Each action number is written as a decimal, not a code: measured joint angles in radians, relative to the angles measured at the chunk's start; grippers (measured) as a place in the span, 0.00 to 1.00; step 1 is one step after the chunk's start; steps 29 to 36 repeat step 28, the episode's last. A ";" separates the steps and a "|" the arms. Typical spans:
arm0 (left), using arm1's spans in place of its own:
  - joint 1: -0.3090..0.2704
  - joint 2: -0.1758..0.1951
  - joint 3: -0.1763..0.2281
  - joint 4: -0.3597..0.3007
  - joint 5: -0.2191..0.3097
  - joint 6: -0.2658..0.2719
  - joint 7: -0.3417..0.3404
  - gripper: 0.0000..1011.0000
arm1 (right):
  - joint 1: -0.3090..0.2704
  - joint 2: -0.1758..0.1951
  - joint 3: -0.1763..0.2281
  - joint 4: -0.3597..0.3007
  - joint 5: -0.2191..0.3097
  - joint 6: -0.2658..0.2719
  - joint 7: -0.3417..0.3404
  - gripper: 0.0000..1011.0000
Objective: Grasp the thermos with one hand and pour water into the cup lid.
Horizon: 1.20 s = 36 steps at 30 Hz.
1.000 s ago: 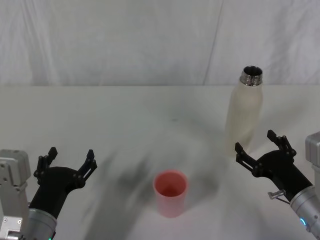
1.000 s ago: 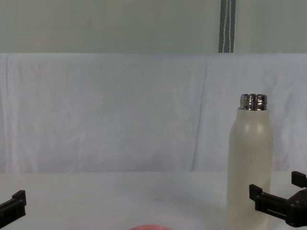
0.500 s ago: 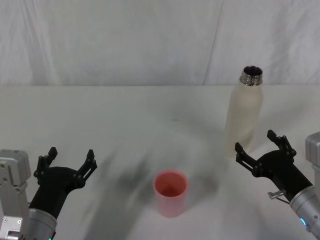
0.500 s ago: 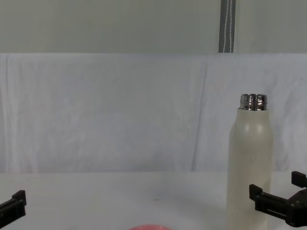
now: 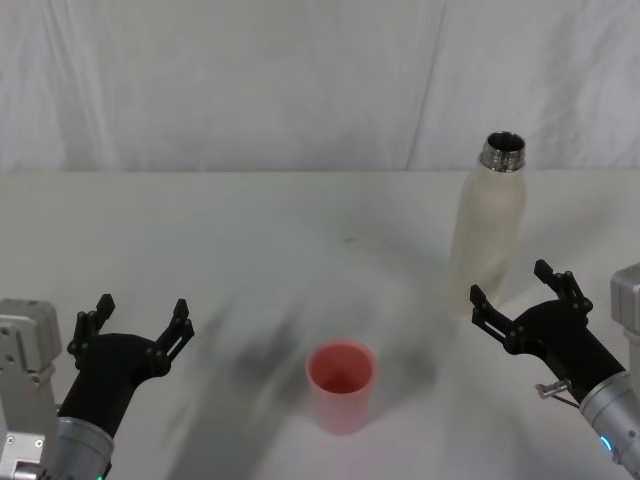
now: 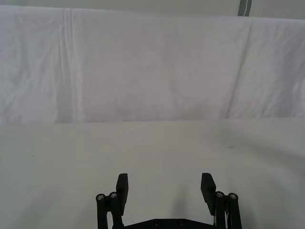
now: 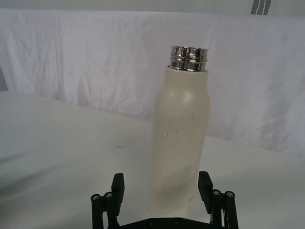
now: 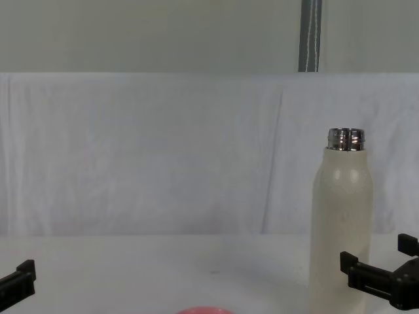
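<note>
A: Biggest first, where's everything?

B: White table (image 5: 250,230), cloth backdrop (image 5: 250,80) behind it. Thermos (image 5: 489,222) stands upright toward the far right of the table, cap off, steel neck open. Same spot as 1 s ago.

A: Cup lid?

B: Pink cup lid (image 5: 341,386) upright near the front edge, abt mid-table, mouth up, well apart from the thermos. In chest view just its rim (image 8: 204,310) peeks at the bottom. Hasn't shifted either.

A: Arms?

B: Right gripper (image 5: 523,292) sits just in front of the thermos base, jaws spread wide, nothing held. In the right wrist view the bottle stands between the two fingers (image 7: 117,186), contact can't be told. Left gripper (image 5: 140,318) is near the front left corner, jaws spread too, holding nothing. No diff vs earlier frames; both arms stayed put.
</note>
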 joint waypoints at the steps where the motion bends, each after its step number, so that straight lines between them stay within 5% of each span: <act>1: 0.000 0.000 0.000 0.000 0.000 0.000 0.000 0.99 | 0.000 0.000 0.000 0.000 0.000 0.000 0.000 0.99; 36: 0.000 0.000 0.000 0.000 0.000 0.000 0.000 0.99 | 0.000 0.000 0.000 0.000 0.000 0.000 0.000 0.99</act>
